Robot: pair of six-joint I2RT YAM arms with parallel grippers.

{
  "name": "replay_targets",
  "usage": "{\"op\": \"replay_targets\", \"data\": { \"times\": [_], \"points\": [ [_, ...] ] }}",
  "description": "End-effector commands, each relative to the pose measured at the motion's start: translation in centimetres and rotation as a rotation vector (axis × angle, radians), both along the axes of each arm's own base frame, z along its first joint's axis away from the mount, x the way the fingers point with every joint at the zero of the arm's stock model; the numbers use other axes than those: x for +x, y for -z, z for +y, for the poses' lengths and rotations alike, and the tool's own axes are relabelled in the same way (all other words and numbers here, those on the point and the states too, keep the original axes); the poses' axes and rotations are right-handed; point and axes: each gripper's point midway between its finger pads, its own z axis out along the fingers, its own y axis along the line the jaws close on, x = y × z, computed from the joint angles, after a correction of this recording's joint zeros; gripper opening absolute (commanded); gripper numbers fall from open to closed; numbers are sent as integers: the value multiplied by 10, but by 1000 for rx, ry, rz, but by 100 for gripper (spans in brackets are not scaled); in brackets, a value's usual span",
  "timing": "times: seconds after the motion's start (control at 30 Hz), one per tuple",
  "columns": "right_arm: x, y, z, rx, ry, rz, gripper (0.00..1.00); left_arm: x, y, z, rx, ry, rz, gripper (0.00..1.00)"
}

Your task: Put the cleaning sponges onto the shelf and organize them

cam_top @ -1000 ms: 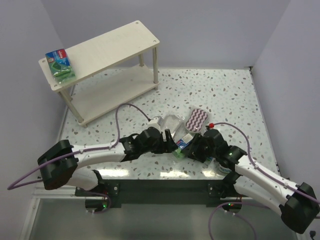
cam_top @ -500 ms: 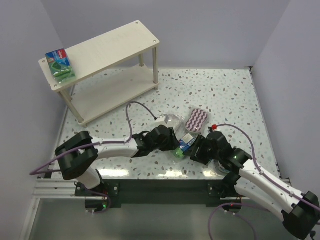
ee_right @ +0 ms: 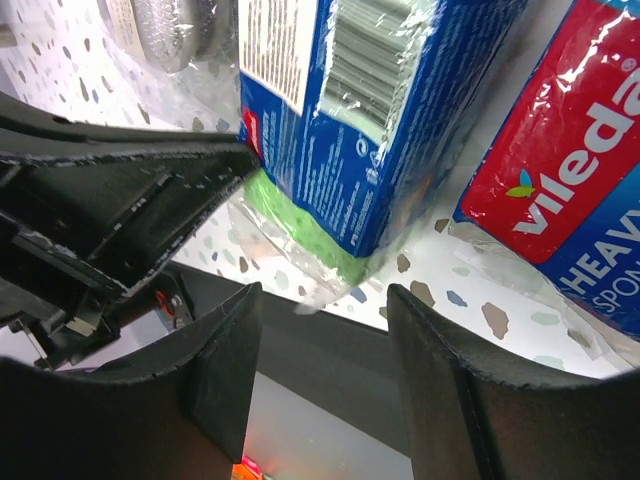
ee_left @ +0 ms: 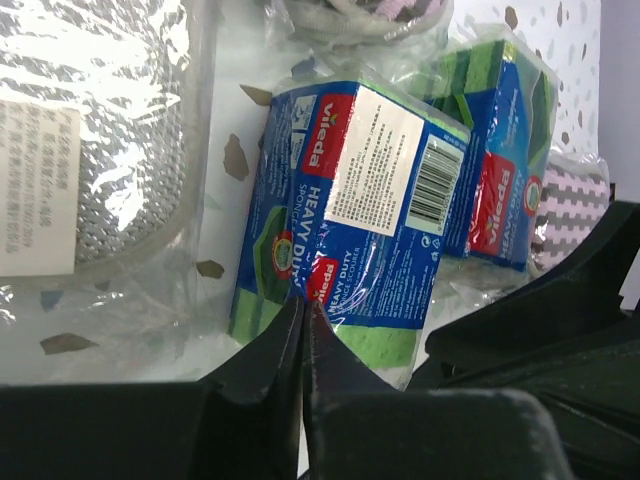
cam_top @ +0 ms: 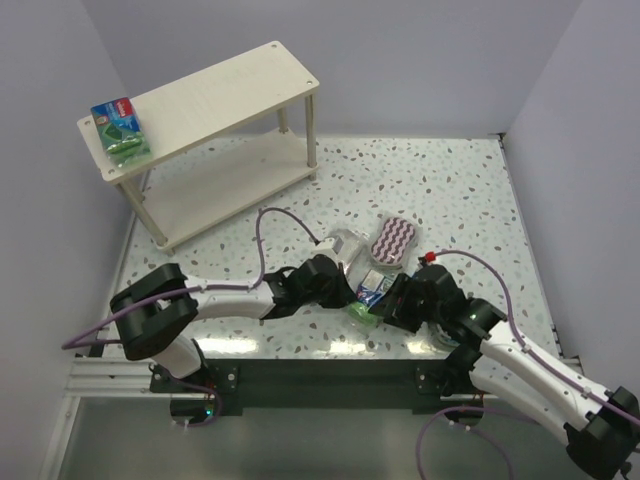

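My left gripper (ee_left: 303, 300) is shut, its tips pinched on the wrapper film of a green-and-blue sponge pack (ee_left: 350, 200). That pack (cam_top: 370, 290) lies near the table's front edge between both grippers. A second green-and-blue pack (ee_left: 495, 170) lies against its right side. My right gripper (ee_right: 320, 340) is open just below the first pack's green end (ee_right: 310, 230), not touching it. A silvery clear-wrapped pack (cam_top: 345, 245) and a purple-striped oval pad (cam_top: 394, 240) lie just behind. A third green-and-blue pack (cam_top: 120, 128) sits on the left end of the cream shelf's (cam_top: 210, 95) top board.
The shelf stands at the back left, its lower board (cam_top: 225, 185) bare. Another striped pad (ee_left: 570, 200) shows past the second pack. The table's front edge (ee_right: 330, 330) and dark frame run right under my right gripper. Grey walls enclose the speckled table (cam_top: 440, 190).
My left gripper moved right to the sponge pile and its jaws went from wide open to shut on the pack's wrapper. The right gripper shifted slightly nearer the front edge, still open.
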Motion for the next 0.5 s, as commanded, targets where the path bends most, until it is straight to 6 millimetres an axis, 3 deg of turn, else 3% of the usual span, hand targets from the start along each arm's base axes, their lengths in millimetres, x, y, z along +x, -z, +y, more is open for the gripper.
{"op": "replay_targets", "data": {
  "times": [0.0,0.1,0.2,0.3,0.33,0.37,0.43,0.47],
  "points": [
    [-1,-9,0,6,-12,-19,57,-16,-14,-8,-68,94,-26,0],
    [-1,-15,-1,5,-8,-29,57,-20,-14,-3,-85,95,-25,0],
    [-2,-25,-4,2,-7,-44,57,-26,-28,-1,-125,113,-30,0],
    [-3,-39,-9,-1,-6,-74,57,-23,-67,0,-185,106,-85,0],
    [-6,-40,-13,-15,-6,-70,57,-19,-91,4,-218,79,-125,0],
    [-5,-50,-14,-4,-1,-94,57,-14,-95,11,-191,45,-140,0],
    [-6,-58,-18,-11,8,-110,57,-7,-139,14,-241,16,-208,0],
    [-6,-62,-19,-6,9,-120,57,-3,-147,19,-234,-9,-225,0]
  ]
}}
